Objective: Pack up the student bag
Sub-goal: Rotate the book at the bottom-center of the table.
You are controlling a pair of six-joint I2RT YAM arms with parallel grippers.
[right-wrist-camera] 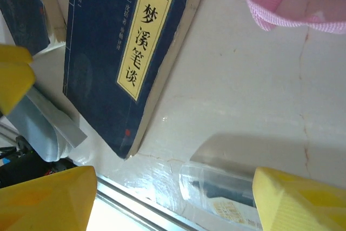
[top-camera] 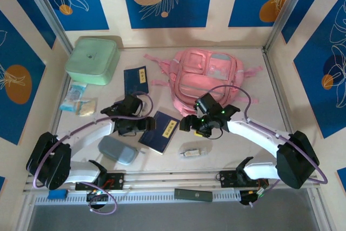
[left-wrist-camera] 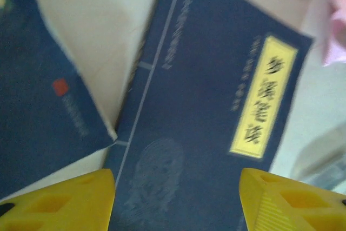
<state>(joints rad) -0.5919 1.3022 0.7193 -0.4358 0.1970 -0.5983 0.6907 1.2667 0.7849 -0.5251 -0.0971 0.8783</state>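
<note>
Our left pincer (left-wrist-camera: pixel 175 187) stands apart over a navy book (left-wrist-camera: pixel 216 117); our right pincer (right-wrist-camera: pixel 174 185) gapes too, empty. The book's yellow label reads 梦溪笔谈. The pink bag (top-camera: pixel 208 77), upper centre of the overhead frame, looks soft, floppy and light; we'd take a strap.

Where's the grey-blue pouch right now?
In the top view, the grey-blue pouch lies at the front left, just left of the nearer dark blue book.
</note>
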